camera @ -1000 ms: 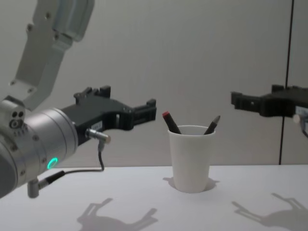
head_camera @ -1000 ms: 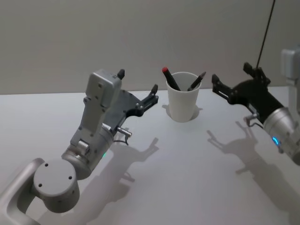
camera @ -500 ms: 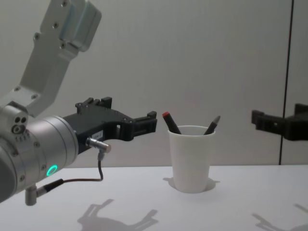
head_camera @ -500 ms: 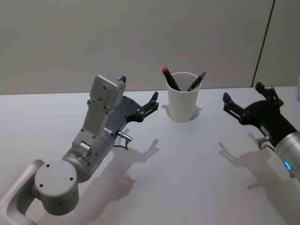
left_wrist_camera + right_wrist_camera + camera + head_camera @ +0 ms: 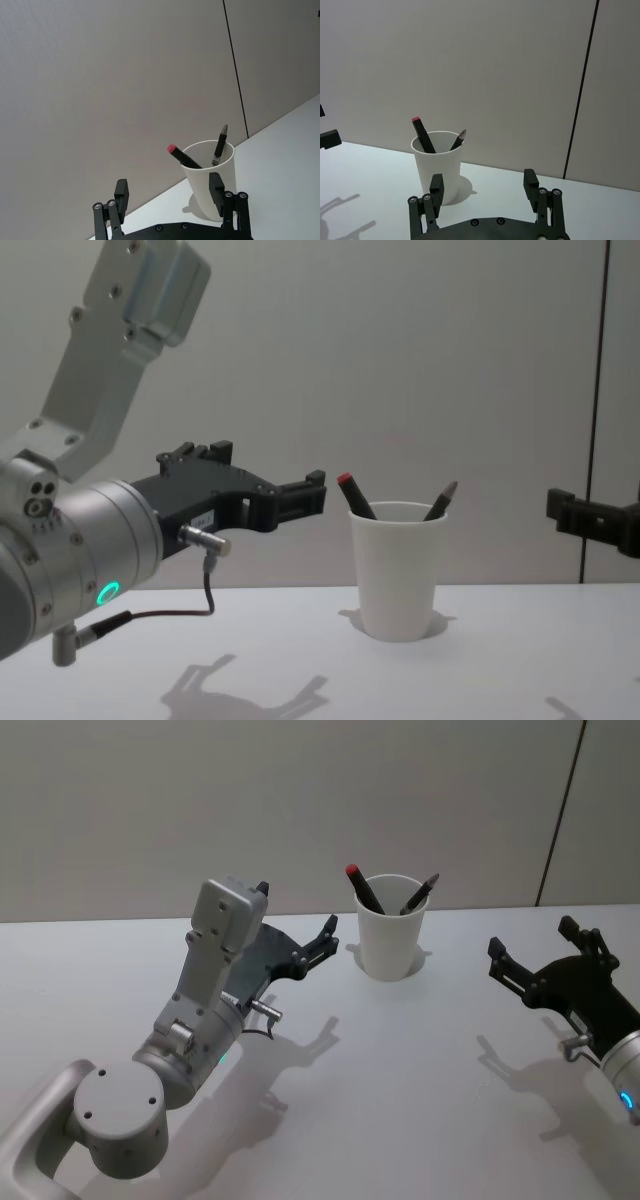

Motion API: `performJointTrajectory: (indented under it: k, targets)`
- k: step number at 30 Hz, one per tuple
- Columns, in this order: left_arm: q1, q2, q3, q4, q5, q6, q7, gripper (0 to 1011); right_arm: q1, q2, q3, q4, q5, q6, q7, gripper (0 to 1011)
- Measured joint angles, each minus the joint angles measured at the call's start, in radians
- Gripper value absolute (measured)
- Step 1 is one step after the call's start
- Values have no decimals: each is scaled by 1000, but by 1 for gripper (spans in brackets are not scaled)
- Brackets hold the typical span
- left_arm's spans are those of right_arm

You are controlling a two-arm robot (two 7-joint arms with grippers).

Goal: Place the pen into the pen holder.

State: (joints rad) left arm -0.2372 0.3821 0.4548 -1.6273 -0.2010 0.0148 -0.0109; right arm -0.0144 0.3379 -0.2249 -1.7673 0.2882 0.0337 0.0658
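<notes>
Pens stand in the pen holder (image 5: 391, 926) already: a black one with a red cap (image 5: 363, 887) leaning toward the cup's left rim, and a dark one with a grey tip (image 5: 420, 894) leaning toward its right rim, both poking well above the rolled edge. You should treat each as a light, stiff, smooth-barrelled item; my judgement is that a pinch across the barrel near mid-length would hold best, since the glossy surface may slip and a grip near either end would let it swing. The holder itself is a plain white paper cup, tapered and thin-walled, so expect it to be very light, easy to dent and easy to tip or slide if you nudge it; do not squeeze its wall. It stands upright on the white table (image 5: 400, 1070), and I see no pen lying on the table near it. Your left gripper (image 5: 295, 923) hovers just left of the cup, apart from it, fingers spread and holding nothing. Your right gripper (image 5: 540, 960) sits well to the right of the cup, raised off the table, fingers likewise spread and empty. On this evidence, I judge the placement complete.
</notes>
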Motion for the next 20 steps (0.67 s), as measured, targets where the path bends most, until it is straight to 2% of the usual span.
performJointTrajectory:
  k: [20]
  targets:
    - [0, 0, -1, 1, 1, -1, 0, 1001, 0, -1, -1, 0, 0, 0, 0, 1002]
